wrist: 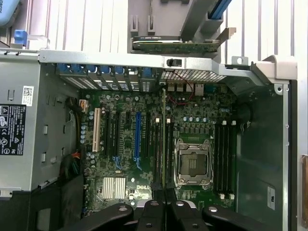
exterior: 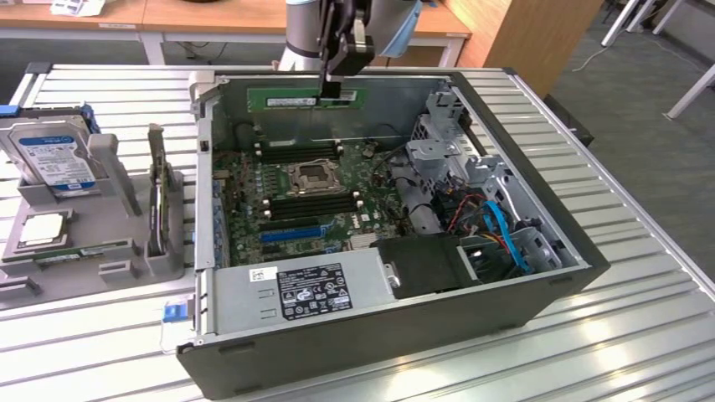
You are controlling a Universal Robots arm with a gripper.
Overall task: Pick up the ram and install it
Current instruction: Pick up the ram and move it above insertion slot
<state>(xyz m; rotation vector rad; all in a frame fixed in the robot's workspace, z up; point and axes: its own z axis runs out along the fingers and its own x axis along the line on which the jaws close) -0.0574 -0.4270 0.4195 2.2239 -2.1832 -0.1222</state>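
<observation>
My gripper (exterior: 331, 94) hangs over the far side of the open computer case (exterior: 558, 276), shut on the ram (exterior: 293, 99). The ram is a long thin green stick, held level and on edge above the motherboard (exterior: 251, 180). In the wrist view the ram (wrist: 164, 139) appears edge-on as a thin line running out from between my fingertips (wrist: 155, 208). There it lies over the memory slots (wrist: 156, 149) beside the CPU socket (wrist: 192, 163). More dark slots (wrist: 224, 159) sit on the socket's other side. In the exterior view the socket (exterior: 310, 177) lies between two banks of slots (exterior: 296, 151).
A grey power supply (exterior: 301, 289) fills the case's near corner. Drive bays and blue and red cables (exterior: 491, 226) sit at the exterior view's right. Outside the case at that view's left, a grey rack holds a hard drive (exterior: 50, 155) and an upright dark card (exterior: 156, 193).
</observation>
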